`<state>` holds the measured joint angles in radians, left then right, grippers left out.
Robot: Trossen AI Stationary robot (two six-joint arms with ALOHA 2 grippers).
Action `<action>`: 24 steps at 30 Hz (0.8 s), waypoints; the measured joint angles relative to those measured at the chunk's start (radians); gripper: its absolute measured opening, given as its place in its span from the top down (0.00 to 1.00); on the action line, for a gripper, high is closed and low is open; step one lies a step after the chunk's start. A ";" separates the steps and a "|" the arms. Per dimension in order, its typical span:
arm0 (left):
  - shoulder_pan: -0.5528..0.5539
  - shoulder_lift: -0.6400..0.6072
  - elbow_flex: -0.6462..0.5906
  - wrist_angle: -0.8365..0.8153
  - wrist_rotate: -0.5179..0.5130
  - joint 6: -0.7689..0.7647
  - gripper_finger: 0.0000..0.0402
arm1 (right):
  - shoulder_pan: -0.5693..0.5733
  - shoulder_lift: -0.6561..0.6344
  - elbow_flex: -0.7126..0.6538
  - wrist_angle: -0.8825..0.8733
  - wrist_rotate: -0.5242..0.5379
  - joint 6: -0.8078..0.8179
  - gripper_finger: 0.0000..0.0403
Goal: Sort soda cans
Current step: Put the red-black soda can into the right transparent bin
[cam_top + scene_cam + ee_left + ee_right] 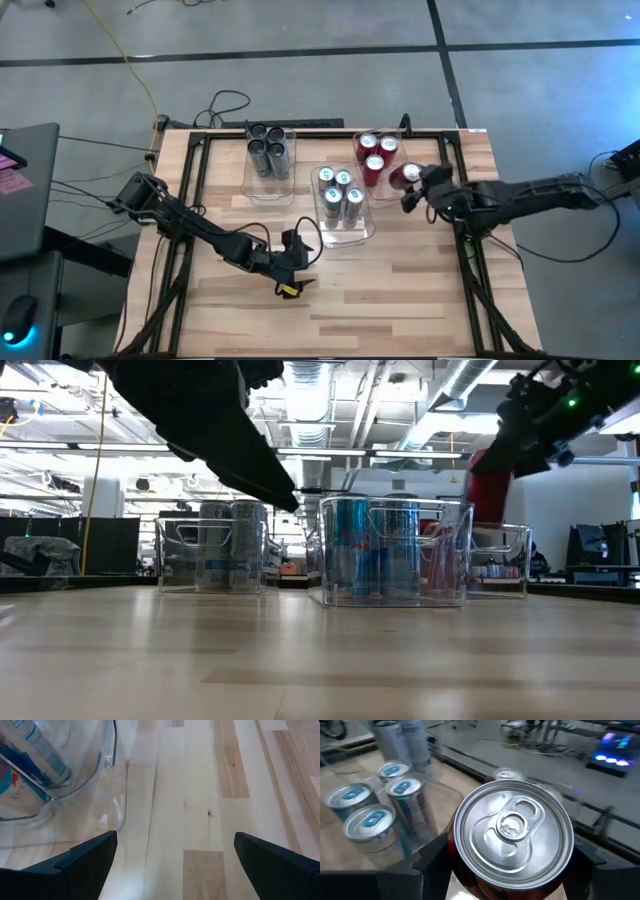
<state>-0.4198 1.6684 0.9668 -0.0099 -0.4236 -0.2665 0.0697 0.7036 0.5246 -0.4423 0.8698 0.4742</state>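
Cans fill three clear bins on the wooden table (400, 290). In the high view the left bin (270, 185), upper centre-left of the frame, holds dark grey cans (268, 148); the middle bin (345, 232) just right of it and lower holds four silver-blue cans (340, 193); the right bin (368, 135), upper right of centre, holds three red cans (375, 155).

The right gripper (408, 180) sits at the right bin's right edge, its fingers clamped on a fourth red can (512, 832), upright with its silver top and pull tab facing the wrist camera. In the low view this can hangs at upper right, seemingly clear of the table and above the bin, though the glare makes that hard to judge.

The left gripper (293, 268) rests low over bare table in the lower centre of the high view, below the middle bin, its fingers (87, 862) spread wide with nothing between them.
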 joint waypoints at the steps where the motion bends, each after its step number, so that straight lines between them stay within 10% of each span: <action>1: 0.003 0.000 0.000 0.003 0.000 0.005 0.01 | -0.024 -0.012 -0.024 0.050 -0.036 -0.033 0.30; 24: 0.031 0.000 0.000 -0.004 0.000 0.015 0.01 | -0.440 0.212 -0.184 0.393 -0.427 -0.264 0.30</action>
<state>-0.3893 1.6684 0.9672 -0.0142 -0.4232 -0.2512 -0.3707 0.9152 0.3401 -0.0490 0.4426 0.2098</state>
